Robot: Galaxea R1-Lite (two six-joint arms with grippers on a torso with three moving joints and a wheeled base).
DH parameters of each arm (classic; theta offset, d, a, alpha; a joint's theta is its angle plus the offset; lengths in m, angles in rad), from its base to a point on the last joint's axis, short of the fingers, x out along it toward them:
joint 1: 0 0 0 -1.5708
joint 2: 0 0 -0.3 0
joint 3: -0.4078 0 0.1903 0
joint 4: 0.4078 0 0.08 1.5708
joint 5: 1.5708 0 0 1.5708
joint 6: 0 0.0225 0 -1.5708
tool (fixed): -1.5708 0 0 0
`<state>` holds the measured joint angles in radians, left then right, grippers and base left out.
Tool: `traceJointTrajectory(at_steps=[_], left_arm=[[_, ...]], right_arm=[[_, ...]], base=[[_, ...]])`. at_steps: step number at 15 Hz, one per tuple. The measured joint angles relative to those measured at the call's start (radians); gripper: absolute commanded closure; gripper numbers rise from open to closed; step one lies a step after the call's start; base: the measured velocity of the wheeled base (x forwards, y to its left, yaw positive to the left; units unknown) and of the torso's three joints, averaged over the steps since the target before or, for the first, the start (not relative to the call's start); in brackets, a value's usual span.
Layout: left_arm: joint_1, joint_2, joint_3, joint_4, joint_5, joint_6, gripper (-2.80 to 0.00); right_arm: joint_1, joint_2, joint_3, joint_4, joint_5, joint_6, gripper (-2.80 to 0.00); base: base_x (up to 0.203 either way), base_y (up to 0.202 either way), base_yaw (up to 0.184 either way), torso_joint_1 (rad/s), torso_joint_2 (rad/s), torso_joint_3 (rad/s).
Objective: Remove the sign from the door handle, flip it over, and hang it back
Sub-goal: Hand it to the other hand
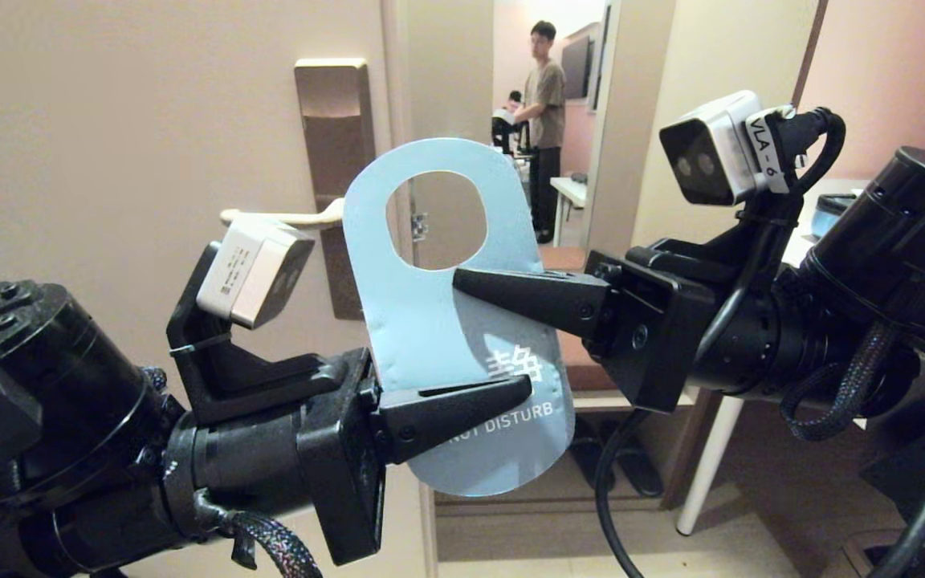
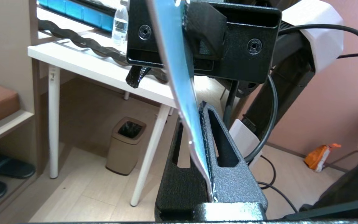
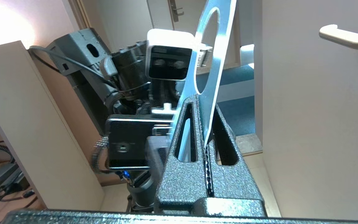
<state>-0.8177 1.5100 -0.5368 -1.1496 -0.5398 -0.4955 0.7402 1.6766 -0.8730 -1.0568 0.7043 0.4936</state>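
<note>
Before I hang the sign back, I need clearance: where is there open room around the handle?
The door handle is bare along its bar, open door above. Below it is crowded: the sign, pinched by the left end effector and right end effector.

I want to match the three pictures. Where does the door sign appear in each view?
Head view: the sign is in the centre, blue face toward the camera, off the door handle.
Left wrist view: seen edge-on, a thin blue strip running from the top down into the left pincer.
Right wrist view: edge-on again, its oval hole at the top centre, above the right pincer.
Shared landmark: the sign, clamped by both pincers.
</note>
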Motion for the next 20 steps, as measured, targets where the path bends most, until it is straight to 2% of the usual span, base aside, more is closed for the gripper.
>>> traceJointTrajectory(at_steps=[4,5,9,12,15,20], left_arm=[[-0.006,-0.001,0.003,0.000,-0.001,0.000,0.00],[-0.006,-0.001,0.004,0.000,-0.002,0.001,0.00],[-0.006,-0.001,0.012,-0.003,-0.003,0.002,0.00],[-0.006,-0.004,0.035,-0.002,-0.002,0.004,0.00],[0.005,-0.011,0.062,-0.002,0.003,0.009,0.00],[0.085,-0.036,0.136,-0.001,0.004,0.030,0.00]], right_arm=[[0.000,-0.002,0.008,0.000,0.000,-0.001,0.00],[0.000,-0.003,0.011,0.001,0.003,-0.001,-2.80],[0.000,-0.011,0.044,0.005,0.009,-0.013,-2.80],[-0.001,-0.011,0.082,0.004,-0.003,-0.103,-2.80],[-0.007,-0.027,0.132,0.003,-0.031,-0.114,-2.80],[-0.085,-0.118,0.189,0.003,-0.035,-0.117,-2.80]], base=[[0.000,0.000,0.000,0.000,0.00,0.000],[0.000,0.000,0.000,0.000,0.00,0.000],[0.000,0.000,0.000,0.000,0.00,0.000],[0.000,0.000,0.000,0.000,0.00,0.000],[0.000,0.000,0.000,0.000,0.00,0.000],[0.000,0.000,0.000,0.000,0.00,0.000]])
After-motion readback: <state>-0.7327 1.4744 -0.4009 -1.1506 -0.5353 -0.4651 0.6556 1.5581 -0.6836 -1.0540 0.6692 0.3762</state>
